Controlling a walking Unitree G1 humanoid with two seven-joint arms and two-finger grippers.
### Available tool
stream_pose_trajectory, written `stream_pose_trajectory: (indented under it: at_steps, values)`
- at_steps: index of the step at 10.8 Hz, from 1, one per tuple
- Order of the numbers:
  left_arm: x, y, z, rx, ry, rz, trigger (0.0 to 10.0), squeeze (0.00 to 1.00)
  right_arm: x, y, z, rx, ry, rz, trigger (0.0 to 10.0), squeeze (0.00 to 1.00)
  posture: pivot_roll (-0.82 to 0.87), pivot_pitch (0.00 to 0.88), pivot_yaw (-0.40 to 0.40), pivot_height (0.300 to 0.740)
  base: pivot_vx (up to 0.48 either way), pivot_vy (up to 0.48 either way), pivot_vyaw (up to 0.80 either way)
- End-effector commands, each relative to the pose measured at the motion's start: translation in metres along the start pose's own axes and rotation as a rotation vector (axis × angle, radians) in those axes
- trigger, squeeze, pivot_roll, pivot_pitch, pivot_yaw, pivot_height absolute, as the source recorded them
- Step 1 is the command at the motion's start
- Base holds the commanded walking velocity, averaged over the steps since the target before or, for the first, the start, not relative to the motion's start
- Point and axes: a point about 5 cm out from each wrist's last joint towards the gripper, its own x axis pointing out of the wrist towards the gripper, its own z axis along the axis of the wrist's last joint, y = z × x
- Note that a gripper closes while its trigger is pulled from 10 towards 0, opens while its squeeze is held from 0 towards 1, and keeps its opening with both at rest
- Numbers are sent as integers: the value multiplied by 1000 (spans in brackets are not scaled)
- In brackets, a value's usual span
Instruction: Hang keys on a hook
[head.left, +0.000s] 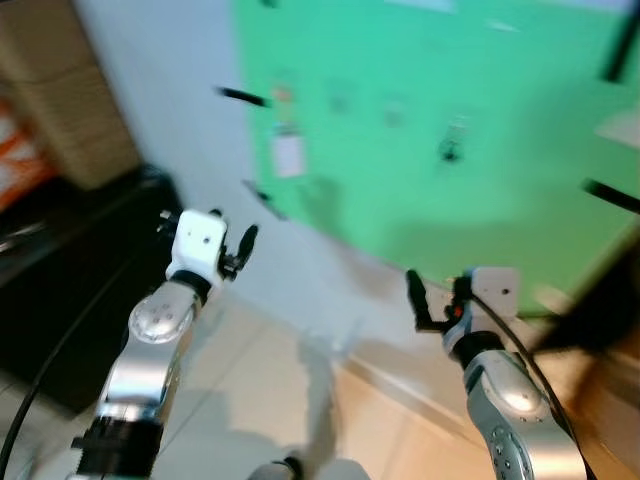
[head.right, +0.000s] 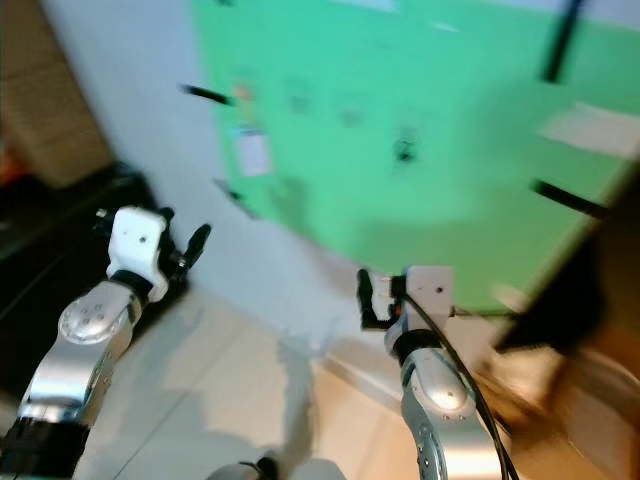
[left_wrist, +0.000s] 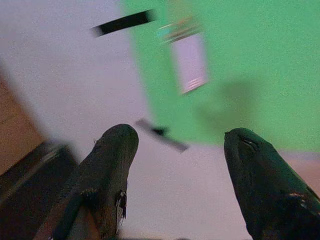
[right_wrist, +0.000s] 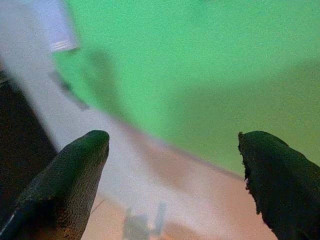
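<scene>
The task looks barely begun: both the left tool and the right tool are spread and empty before the green board, and no keys can be made out in these blurred views

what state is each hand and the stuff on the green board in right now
left hand: open, empty, raised toward the wall beside the board
right hand: open, empty, raised toward the board
green board: upright on the wall, blurred
white tag: hanging on the board
small dark item: hanging on the board, too blurred to identify
</scene>
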Motion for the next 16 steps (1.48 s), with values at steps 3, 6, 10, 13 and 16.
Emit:
stream_pose_trajectory:
  at_steps: [3,6,10,13,16]
  values:
    - [1,-2,1,-14,3,25,10000,0,5,-9,-2,-7,36,-18,10000,0,-77,0,38,740,0,0,800]
    - [0,-7,-2,-24,9,25,10000,24,13,-18,0,9,49,-56,10000,0,-62,0,16,740,199,0,800]
    - [-6,-7,-6,-18,15,49,10000,20,17,-22,2,-2,54,-76,10000,0,-59,0,-25,740,325,0,145]
    - [-6,-11,-7,-26,16,59,10000,27,18,-29,7,-77,58,-104,10000,0,-68,0,-38,740,373,0,0]
    - [-3,-16,-4,-27,4,50,10000,31,20,-33,10,-94,28,-120,10000,0,-80,0,-31,740,410,0,0]
